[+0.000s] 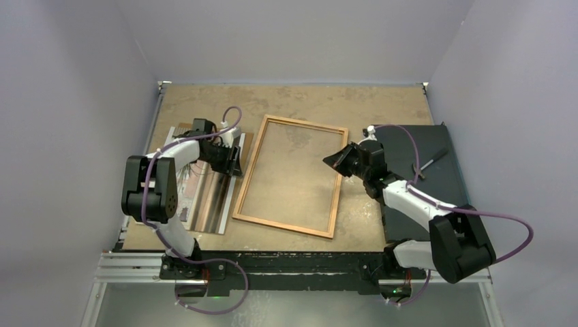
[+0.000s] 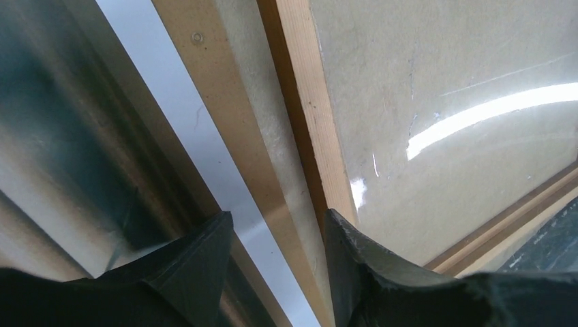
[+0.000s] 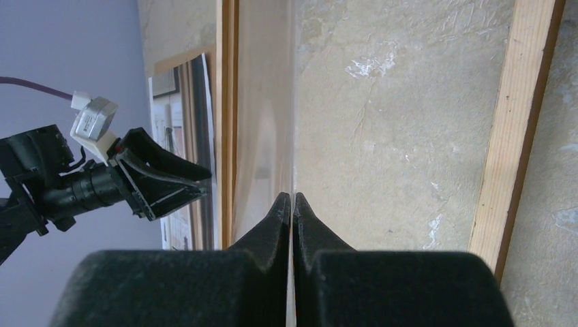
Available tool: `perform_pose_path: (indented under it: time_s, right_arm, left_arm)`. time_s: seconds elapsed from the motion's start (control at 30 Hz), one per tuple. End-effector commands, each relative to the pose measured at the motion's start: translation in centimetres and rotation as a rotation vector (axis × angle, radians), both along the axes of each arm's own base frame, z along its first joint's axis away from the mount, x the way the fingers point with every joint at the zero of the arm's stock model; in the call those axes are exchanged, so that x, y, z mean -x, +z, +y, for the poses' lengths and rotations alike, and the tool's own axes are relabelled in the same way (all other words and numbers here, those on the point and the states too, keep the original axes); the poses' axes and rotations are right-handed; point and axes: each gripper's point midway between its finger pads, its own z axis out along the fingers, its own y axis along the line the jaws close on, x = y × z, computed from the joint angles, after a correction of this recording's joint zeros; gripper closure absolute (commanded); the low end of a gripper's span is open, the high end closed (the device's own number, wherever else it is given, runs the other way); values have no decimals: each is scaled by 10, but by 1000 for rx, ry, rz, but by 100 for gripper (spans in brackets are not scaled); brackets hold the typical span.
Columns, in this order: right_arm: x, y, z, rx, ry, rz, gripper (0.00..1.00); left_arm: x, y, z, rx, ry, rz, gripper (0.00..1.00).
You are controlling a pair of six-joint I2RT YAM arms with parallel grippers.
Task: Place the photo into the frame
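The frame (image 1: 283, 225) lies flat in the middle of the desk (image 1: 204, 102), with the desk surface showing through its opening. In the left wrist view a bright glare lies across this opening, so a clear pane may sit in it, but I cannot say this for sure.

The photo (image 1: 204, 201) lies on the left side of the desk, just beside the left rail of the frame and outside it. The left arm covers its far part, and the strong shine makes the picture on it hard to read. Only dark and pale bands can be seen. A brown board (image 2: 201, 88) shows as a narrow strip between the white edge of the photo and the frame.

The left claw (image 1: 234, 161) is low near the middle of the photo's right edge, and its fingers (image 2: 204, 266) are apart. The white edge, the brown strip and some desk show in the gap. The frame rail runs under the right finger. Whether a tip touches anything I cannot tell.

The right claw (image 1: 334, 160) is at the right rail of the frame, and its fingers (image 3: 276, 225) are pressed together. A thin pale line runs up from the tips. Whether a thin sheet is caught there is not clear.

A black slab (image 1: 422, 197) lies at the right of the desk, partly under the right arm. A thin dark tool (image 1: 431, 162) on it is too small to identify.
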Motion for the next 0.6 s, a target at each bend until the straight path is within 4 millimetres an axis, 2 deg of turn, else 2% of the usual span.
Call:
perform_pose_path:
  time_s: [0.0,0.2,0.4,0.5,0.57]
  right_arm:
    - [-10,11,-2,-27,-36,-52,100]
    - [-12,12,4,-46,-12,-62,100]
    - [-8,33,4,-61,10,-140,100]
    - [-8,43,6,-73,18,-172,100]
    - [-9,45,7,-75,27,-178,100]
  left_arm:
    - [3,-6,-7,36,-14,9,52]
    - [9,-12,-9,35,-21,16,60]
    - [12,-14,-11,43,-22,25,67]
    - [15,-13,-12,48,-32,31,67]
    - [15,-11,-11,44,-22,22,59]
